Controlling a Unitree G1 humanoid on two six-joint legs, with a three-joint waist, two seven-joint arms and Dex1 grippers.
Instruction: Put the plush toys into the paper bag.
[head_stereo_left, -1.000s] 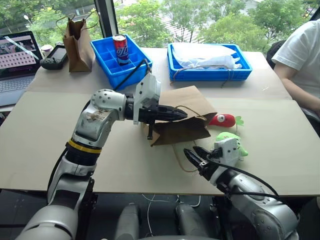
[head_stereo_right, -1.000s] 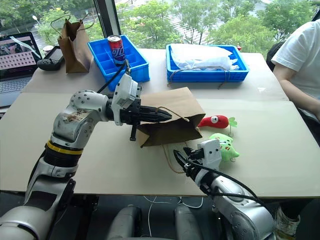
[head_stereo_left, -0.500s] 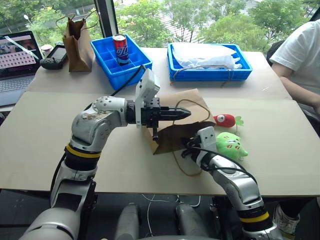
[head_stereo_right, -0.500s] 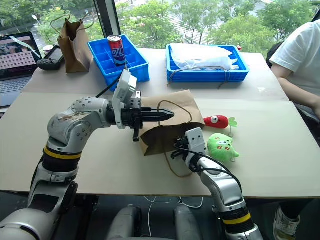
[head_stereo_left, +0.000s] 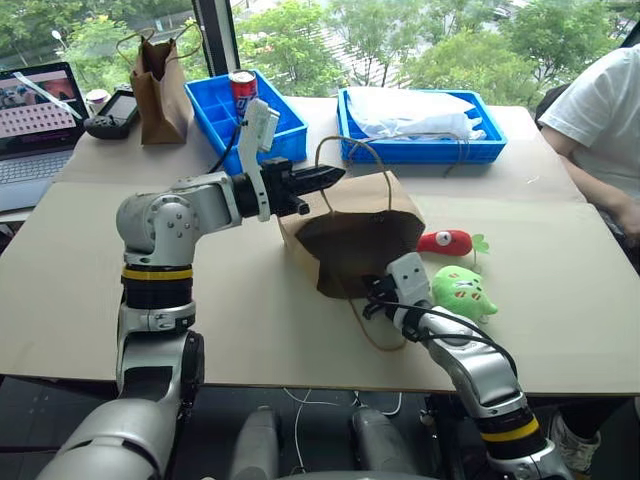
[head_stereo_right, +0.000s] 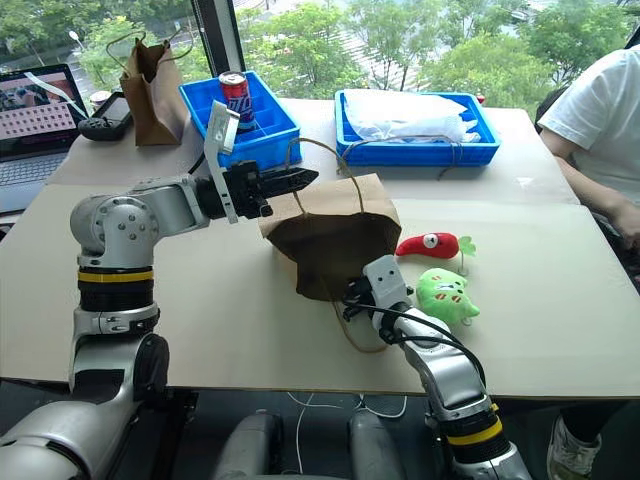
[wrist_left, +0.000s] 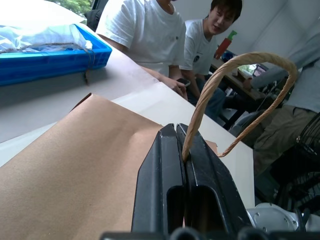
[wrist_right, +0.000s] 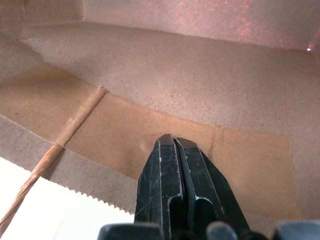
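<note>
Left gripper (head_stereo_left: 322, 178), fingers pressed together on one twisted rope handle (head_stereo_left: 352, 143), forearm level above the table (head_stereo_left: 80, 270), lifting the upper edge of the kraft paper bag (head_stereo_left: 345, 215). Right gripper (head_stereo_left: 378, 291), fingers closed flat, pinning the bag's lower rim at its dark open mouth. Two plush toys just right of the bag: one red chili (head_stereo_left: 446, 241), one rounded green toy (head_stereo_left: 462, 291). Two blue trays, one can (head_stereo_left: 241, 88), one darker narrow bag (head_stereo_left: 160, 78) behind.

Left wrist: closed black fingers (wrist_left: 165, 185) clamping the handle loop (wrist_left: 240, 82) over smooth brown paper.

Right wrist: shut fingertips (wrist_right: 172, 150) against a reinforcing strip, serrated rim (wrist_right: 75, 187) beneath.
</note>
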